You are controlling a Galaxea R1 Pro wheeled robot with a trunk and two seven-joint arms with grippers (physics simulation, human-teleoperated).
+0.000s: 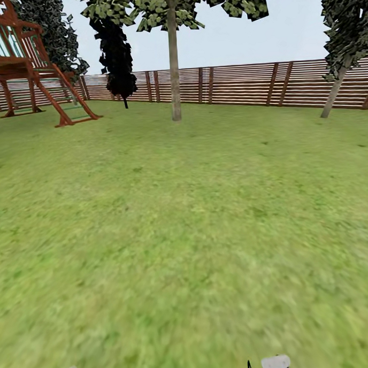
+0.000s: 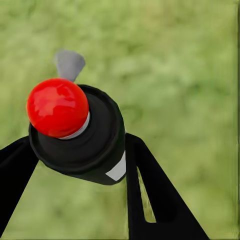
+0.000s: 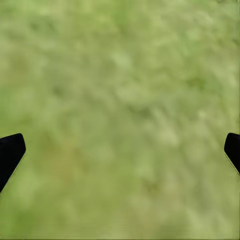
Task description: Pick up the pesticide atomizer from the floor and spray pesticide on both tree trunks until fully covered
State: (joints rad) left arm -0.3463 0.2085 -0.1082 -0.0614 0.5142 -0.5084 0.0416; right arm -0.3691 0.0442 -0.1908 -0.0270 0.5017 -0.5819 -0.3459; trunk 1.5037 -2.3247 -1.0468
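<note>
A wide lawn [image 1: 186,232] spreads open ahead of me from 9 to 3 o'clock, with nothing standing on it until the far edge. A slatted wooden fence [image 1: 244,85] closes that edge all the way across. At 12 o'clock a tree [image 1: 174,72] rises straight and smooth-trunked just in front of the fence, and at about 2 o'clock a second tree [image 1: 334,92] leans, its trunk tilted toward the right. At 10 o'clock a red wooden play frame [image 1: 34,67] stands on the grass near the fence, with a thin black conifer [image 1: 117,58] between it and the middle tree.

My left gripper [image 2: 75,160] is clamped on the pesticide atomizer [image 2: 80,135], its dark body squeezed between both black fingers [image 2: 150,195], its round red cap toward the camera and the light grey nozzle poking out past it over blurred grass. My right gripper [image 3: 120,150] is spread wide with nothing between its fingertips, grass beyond. The pale scraps at the head view's lower edge are probably parts of my arms.
</note>
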